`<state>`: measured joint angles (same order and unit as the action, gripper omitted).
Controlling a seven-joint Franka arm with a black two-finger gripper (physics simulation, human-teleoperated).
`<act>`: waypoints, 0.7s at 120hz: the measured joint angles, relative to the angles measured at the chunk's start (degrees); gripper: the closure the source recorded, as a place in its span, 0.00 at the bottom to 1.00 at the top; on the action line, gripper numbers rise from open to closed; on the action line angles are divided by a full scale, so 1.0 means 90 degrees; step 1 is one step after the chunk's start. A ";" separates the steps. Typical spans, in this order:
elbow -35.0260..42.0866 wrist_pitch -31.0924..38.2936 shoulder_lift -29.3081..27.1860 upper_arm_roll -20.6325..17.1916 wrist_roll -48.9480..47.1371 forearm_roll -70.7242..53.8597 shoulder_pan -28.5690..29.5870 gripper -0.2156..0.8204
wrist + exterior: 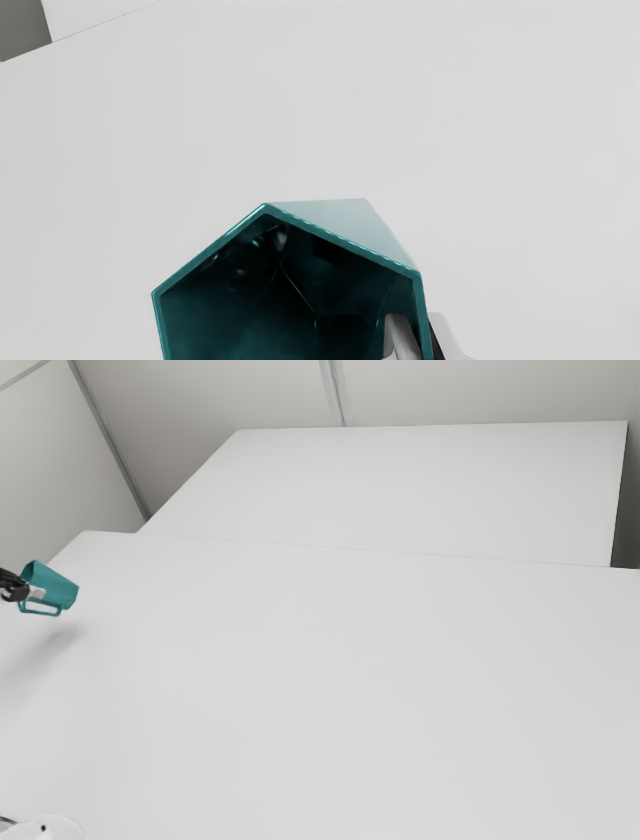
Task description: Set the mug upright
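One mug, teal, faceted, with a handle; not upright. It is found near the exterior view's left edge, tipped well over, its mouth turned toward the gripper and its base pointed away, a little lower than the mouth. The handle is slung along the underside. Judged by the shadow, which is cast apart from it on the white table, the mug is carried above the surface rather than rested on it. Jaws: closed on the mug's wall, with one finger set inside the mouth and the other finger against the outer face. By this hold the wall is pinched near the rim, and the base is presumably left free so that it can be set down first. The black hand is brought in from the exterior view's left and is aimed toward that view's right, nearer level than plumb, with only a slight downward slant. Since the mug's length is roughly matched to the hand's own line, the mouth would be faced upward if the hand were pitched down; a lowering onto the base is then called for. Risk, as judged: with so small a part of the wall gripped, the mug could be swung or slipped, and the handle could be caught on the table.
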<state>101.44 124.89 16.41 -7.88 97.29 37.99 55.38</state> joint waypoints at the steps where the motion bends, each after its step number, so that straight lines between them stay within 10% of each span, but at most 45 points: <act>1: 0.0034 -0.0001 -0.0051 0.0009 -0.0055 -0.0072 -0.0057 0.96; 36: 0.0884 -0.0292 -0.1112 0.1299 -0.2202 -0.2053 -0.2819 0.97; 84: 0.1086 -0.0687 -0.1212 0.1400 -0.5230 -0.3750 -0.5161 0.97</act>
<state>111.22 118.71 5.50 4.72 50.22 4.24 8.93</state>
